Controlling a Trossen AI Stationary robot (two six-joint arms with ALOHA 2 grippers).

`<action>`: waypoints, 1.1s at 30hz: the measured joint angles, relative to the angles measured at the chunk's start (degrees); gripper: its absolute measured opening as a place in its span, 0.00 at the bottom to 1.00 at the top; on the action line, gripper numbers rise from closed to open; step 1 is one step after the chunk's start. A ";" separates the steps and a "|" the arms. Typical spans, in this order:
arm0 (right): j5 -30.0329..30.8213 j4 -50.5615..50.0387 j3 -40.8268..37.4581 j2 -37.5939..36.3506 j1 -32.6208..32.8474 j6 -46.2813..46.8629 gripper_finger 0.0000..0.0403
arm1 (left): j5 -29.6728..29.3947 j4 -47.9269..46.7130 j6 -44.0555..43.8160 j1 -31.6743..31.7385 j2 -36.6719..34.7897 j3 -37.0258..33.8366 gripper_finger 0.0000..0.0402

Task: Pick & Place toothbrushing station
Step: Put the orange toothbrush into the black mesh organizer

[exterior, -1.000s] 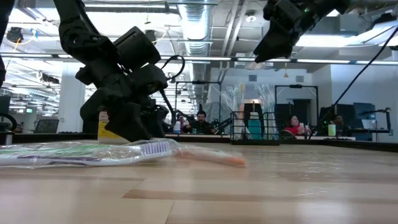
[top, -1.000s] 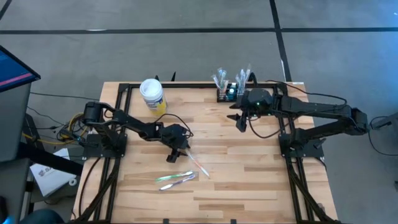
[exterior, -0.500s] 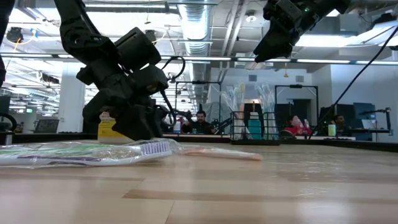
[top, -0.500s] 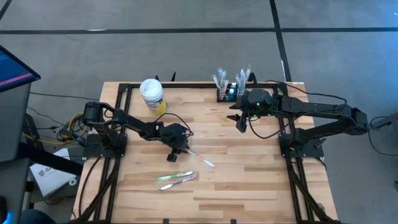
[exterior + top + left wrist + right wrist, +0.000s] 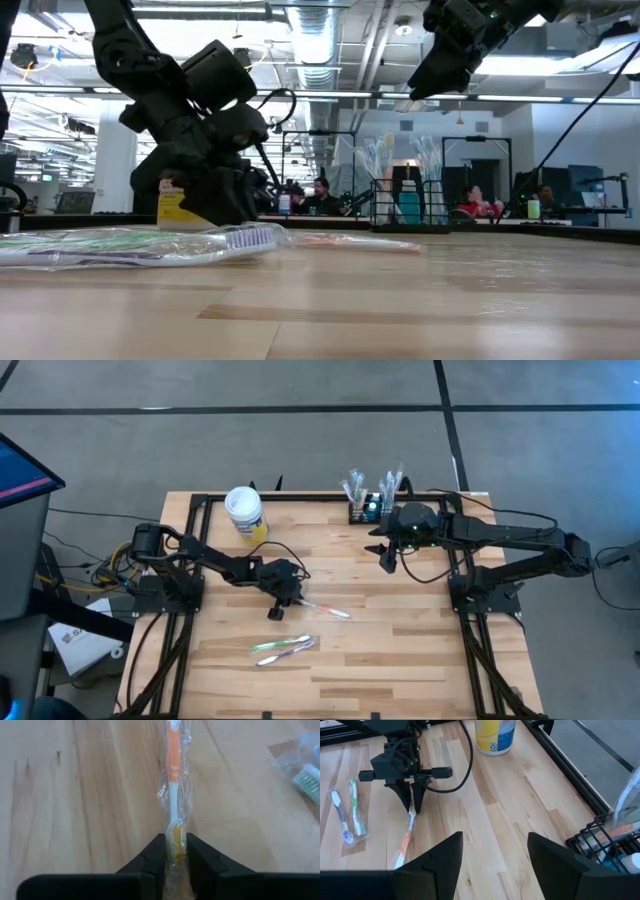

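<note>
Wood counter (image 5: 400, 640): caddy (image 5: 366, 510) sits at the far edge, just beside the right pincer (image 5: 385, 550), which hovers spread and empty above the counter. Wire mesh looks light, stiff, not fragile; grab a top rim wire. Left pincer (image 5: 173, 851) is mid-counter, well apart, pinching a wrapped toothbrush (image 5: 173, 775).

Overhead, table-level, two wrist close-ups.

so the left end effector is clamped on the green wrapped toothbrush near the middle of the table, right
Not quite: the left end effector is clamped on the orange wrapped toothbrush, as the left wrist view shows. The green toothbrush lies apart from it, untouched.
</note>
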 joint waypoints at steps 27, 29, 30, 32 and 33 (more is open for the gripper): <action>6.98 0.87 7.05 14.42 12.71 -4.92 0.53 | -10.49 -3.60 -7.12 0.89 -11.46 7.84 0.12; 8.19 -0.07 9.67 16.55 13.68 -5.42 0.53 | -10.61 -4.17 -8.20 1.39 -11.46 8.40 0.11; 8.86 -1.36 10.61 17.19 14.03 -5.85 0.53 | -10.60 -4.40 -8.70 1.54 -11.46 8.60 0.11; 9.31 -2.75 12.71 18.97 14.76 -6.08 0.53 | -10.61 -4.38 -9.66 1.95 -11.49 8.75 0.11; 9.34 -2.59 13.63 19.96 15.05 -6.09 0.53 | -10.59 -4.45 -10.35 2.23 -11.49 8.75 0.11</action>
